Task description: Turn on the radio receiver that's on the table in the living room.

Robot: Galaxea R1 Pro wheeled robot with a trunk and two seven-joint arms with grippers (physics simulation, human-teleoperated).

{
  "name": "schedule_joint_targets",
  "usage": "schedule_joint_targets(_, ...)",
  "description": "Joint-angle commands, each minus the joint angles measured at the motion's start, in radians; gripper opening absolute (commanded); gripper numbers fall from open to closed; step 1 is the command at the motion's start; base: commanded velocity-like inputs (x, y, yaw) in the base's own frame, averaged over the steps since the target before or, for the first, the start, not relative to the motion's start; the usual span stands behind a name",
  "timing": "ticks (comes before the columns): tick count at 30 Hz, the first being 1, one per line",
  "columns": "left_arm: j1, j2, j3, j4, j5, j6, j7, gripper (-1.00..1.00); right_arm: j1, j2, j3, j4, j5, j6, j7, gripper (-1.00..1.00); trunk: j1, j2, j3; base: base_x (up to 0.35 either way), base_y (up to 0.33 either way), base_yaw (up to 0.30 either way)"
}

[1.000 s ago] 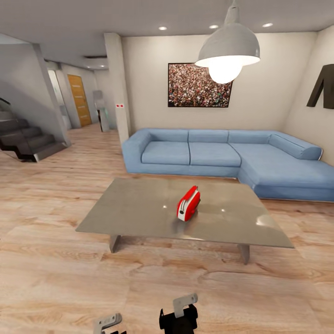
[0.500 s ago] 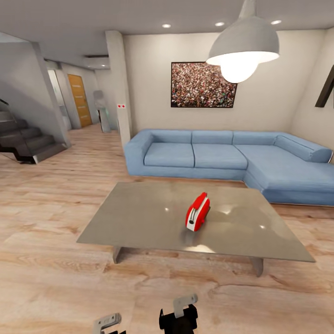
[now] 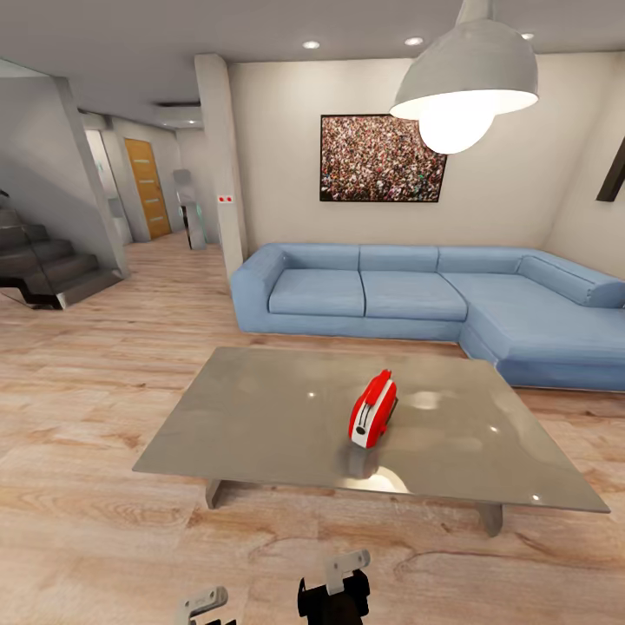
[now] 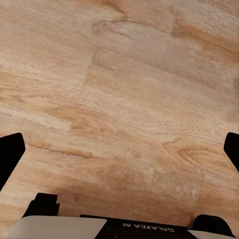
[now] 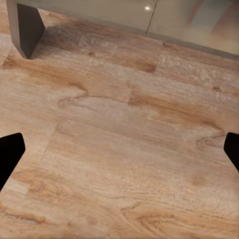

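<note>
The red radio receiver (image 3: 373, 420) with its white band stands upright near the middle of the grey table (image 3: 260, 417) in the living room, its narrow end turned toward me. My left gripper (image 3: 201, 601) and right gripper (image 3: 340, 577) hang low at the bottom of the head view, well short of the table's near edge. In the left wrist view the left gripper (image 4: 119, 152) is open over bare plank floor. The right gripper (image 5: 119, 152) is open too, with floor between its fingers and the table's edge (image 5: 124, 17) just ahead.
A blue L-shaped sofa (image 3: 417, 295) runs behind and to the right of the table. A white pendant lamp (image 3: 464, 82) hangs above it. Two block legs stand under the table's near edge. Stairs (image 3: 43, 269) and a pillar (image 3: 221, 165) are at left.
The whole view has shifted: the camera has come closer to the table, which now looks larger and lower. The radio keeps its place on the table. Both grippers stay open.
</note>
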Motion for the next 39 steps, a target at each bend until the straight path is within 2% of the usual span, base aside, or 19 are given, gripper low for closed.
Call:
schedule_joint_targets(1, 0.0, 0.0, 0.0, 0.0, 0.0, 0.0, 0.0, 1.0, 0.0, 0.0, 0.0, 0.0, 0.0, 0.0, 0.0, 1.0, 0.0, 0.0, 0.0, 0.013, -0.001, 0.0)
schedule_joint_targets(16, 0.0, 0.0, 0.0, -0.001, 0.001, 0.001, -0.001, 1.0, 0.0, 0.0, 0.0, 0.0, 0.001, 0.0, 0.0, 1.0, 0.0, 0.0, 0.0, 0.154, 0.072, 0.0)
schedule_joint_targets(39, 0.0, -0.002, 0.0, -0.002, 0.001, 0.001, -0.001, 1.0, 0.0, -0.005, -0.003, 0.0, 0.001, -0.002, 0.0, 1.0, 0.0, 0.0, 0.0, 0.008, 0.004, 0.0)
